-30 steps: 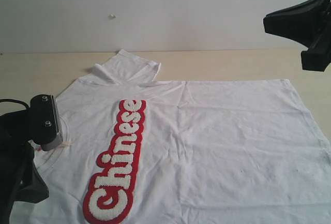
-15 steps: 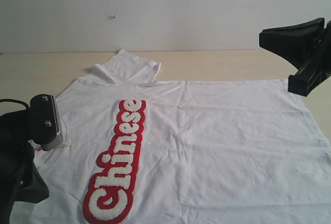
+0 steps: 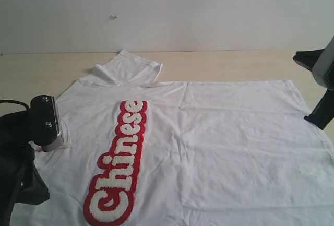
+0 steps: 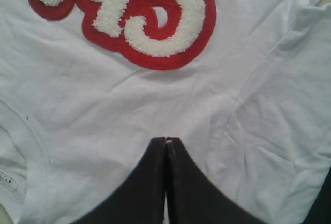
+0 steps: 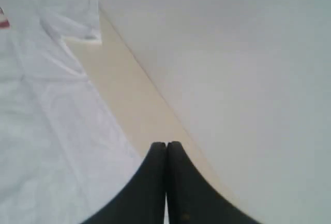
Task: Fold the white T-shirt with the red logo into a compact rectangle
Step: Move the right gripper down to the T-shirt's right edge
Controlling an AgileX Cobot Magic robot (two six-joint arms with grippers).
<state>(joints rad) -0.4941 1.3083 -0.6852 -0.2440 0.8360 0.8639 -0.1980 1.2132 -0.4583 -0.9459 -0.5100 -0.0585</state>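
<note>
As it lay face up on the pale table [image 3: 224, 61], the white T-shirt [image 3: 219, 142] stretched lengthwise across the exterior view, collar [image 4: 31, 141] left, hem right. Its red logo [image 3: 119, 161] ran crosswise, reading from the near edge toward the wall [image 3: 182, 12]. The far sleeve [image 3: 130, 67] sat rumpled. The left gripper [image 4: 166, 140], fingers pressed together and empty, hung over the cloth beside the logo's first letters, its arm hiding part of the collar. The right gripper [image 5: 166, 144], likewise pinched closed, hovered near the far hem corner, mostly cut off. The shirt's near side ran out of frame.
</note>
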